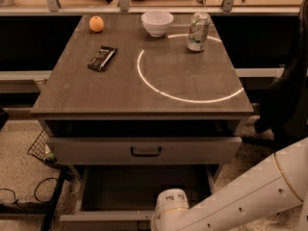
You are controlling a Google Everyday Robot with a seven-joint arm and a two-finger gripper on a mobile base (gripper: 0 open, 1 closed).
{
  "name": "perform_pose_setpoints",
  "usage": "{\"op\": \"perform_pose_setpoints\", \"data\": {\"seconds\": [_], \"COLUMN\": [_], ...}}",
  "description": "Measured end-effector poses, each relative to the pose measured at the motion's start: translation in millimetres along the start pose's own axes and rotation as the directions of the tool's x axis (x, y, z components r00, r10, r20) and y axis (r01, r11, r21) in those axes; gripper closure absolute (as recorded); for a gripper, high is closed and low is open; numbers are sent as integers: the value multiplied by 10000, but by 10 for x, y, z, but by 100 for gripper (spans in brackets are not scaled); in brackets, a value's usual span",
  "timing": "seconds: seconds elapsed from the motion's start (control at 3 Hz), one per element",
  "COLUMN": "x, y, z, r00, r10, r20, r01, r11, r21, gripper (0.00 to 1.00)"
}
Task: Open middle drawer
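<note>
In the camera view, the grey-beige wooden middle drawer stands well out from the cabinet. Its dark boxy inside is open to view below the taller-fronted upper drawer. That upper drawer, with its dark pull handle, sits only slightly forward, with a dark gap above it. By this the task looks nearly or wholly done.

The white robot arm reaches in from the lower right. Its rounded wrist hangs just over the middle drawer's front edge, a likely place for it if the gripper has the drawer's small pull. The gripper itself is below the wrist, hidden by it and cut off by the bottom edge. The jaws are shut; whether they are clamped on the pull I cannot tell. The pull is hidden too.

On the brown wooden worktop, all well back from the front edge, lie:
- a round orange fruit
- a white bowl
- a green drinks can
- a dark flat snack packet

A bright ring of light lies across the bare part. The lowest drawer is out of sight.
</note>
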State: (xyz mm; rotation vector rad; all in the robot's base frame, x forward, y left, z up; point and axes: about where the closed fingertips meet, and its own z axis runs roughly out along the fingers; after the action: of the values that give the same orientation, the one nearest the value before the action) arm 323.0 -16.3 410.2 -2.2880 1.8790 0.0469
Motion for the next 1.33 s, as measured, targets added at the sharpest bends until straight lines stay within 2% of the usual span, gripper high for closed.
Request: {"op": "perform_pose_setpoints", "data": {"seconds": [1.33], "x": [12], "y": [56], "z": [-87], "r00": [9998], "r10": [-149], "r20": [145], "r01": [147], "r11": [9998], "r21": [130], "gripper": [100]}}
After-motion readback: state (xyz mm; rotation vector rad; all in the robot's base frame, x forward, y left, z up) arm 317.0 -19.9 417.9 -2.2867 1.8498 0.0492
